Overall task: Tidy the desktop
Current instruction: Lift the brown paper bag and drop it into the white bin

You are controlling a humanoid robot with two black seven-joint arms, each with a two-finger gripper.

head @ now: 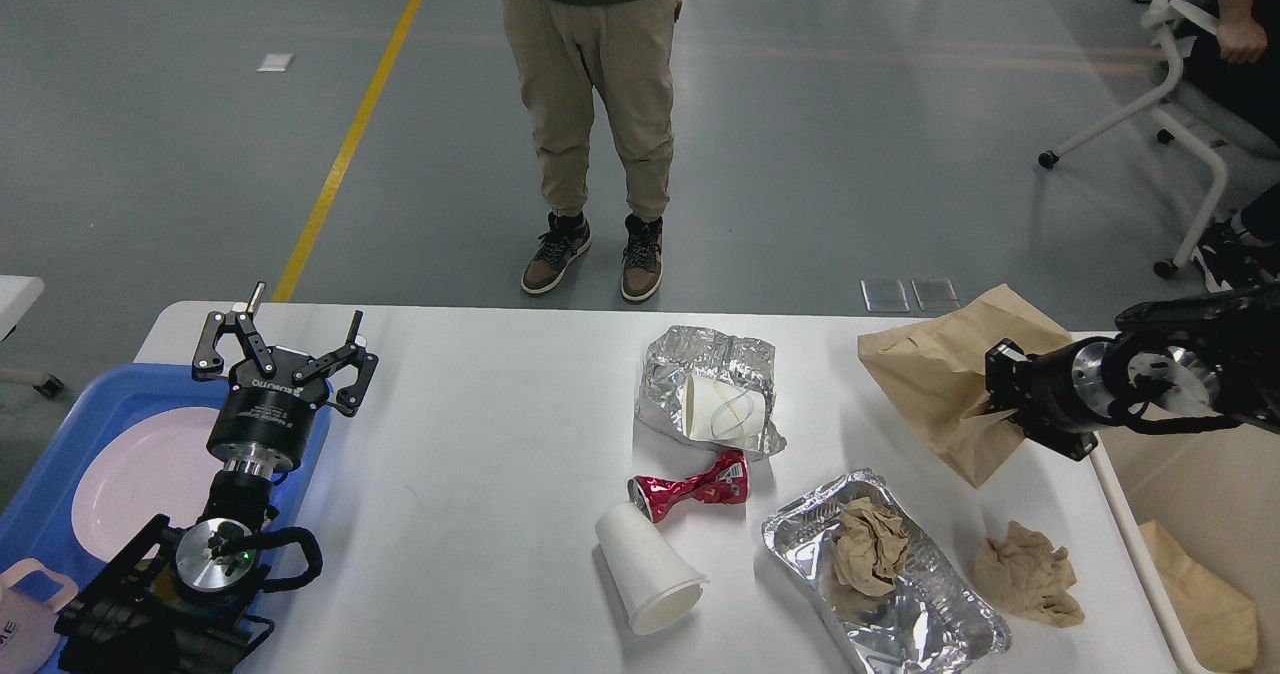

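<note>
The white desktop (480, 474) carries litter on its right half. My right gripper (987, 412) is shut on a brown paper bag (940, 379), which hangs lifted above the table's far right corner. Below it lie a crumpled brown paper ball (1028, 579) and a foil tray (900, 604) with a brown paper wad (870, 546) inside. Toward the middle are a crumpled foil sheet (715, 359) wrapping a paper cup (725, 409), a crushed red can (692, 488) and a white paper cup (648, 566) on its side. My left gripper (285, 344) stands open and empty at the left.
A blue tray (55, 424) with a white plate (130, 474) and a pink mug (25, 609) sits at the left edge. A beige bin (1150, 594) holding brown paper stands off the right edge. A person (590, 124) stands behind the table; a chair (1180, 114) is far right.
</note>
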